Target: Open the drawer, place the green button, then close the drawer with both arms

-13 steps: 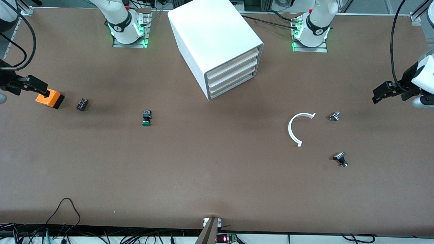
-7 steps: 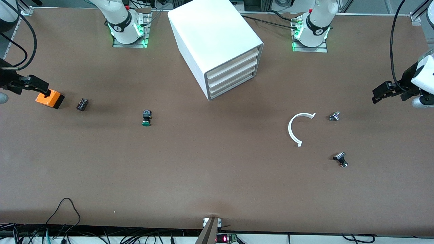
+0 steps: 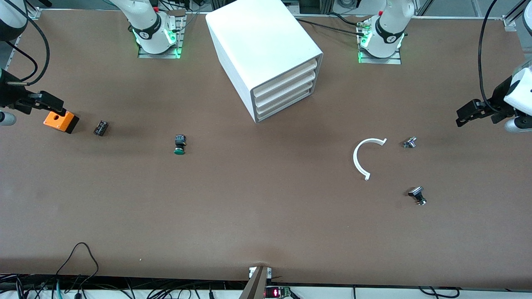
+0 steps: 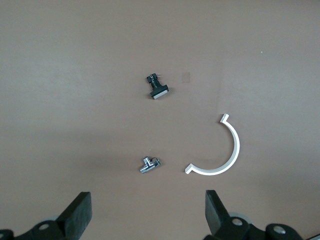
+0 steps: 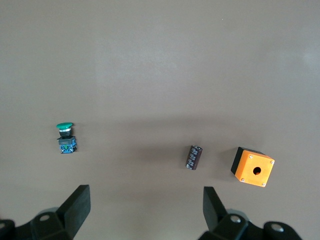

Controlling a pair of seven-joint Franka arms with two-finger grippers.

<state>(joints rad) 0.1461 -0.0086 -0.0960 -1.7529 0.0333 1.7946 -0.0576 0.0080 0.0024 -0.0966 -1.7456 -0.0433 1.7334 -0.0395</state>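
Note:
The white cabinet stands between the two arm bases, and its lowest drawer sits pushed in like the three above it. The button, green cap on a black body, lies on its side on the brown table, toward the right arm's end from the cabinet; the right wrist view shows the button too. My right gripper hovers open and empty high over the orange box. Open and empty as well, my left gripper hangs over the table's edge at the left arm's end.
A small dark cylinder lies beside the orange box. Toward the left arm's end lie a white curved strip, a small metal part and a black-capped part. Cables run along the table edge nearest the front camera.
My right gripper has drifted slightly toward the middle of the table. The left arm and all the objects have stayed put.

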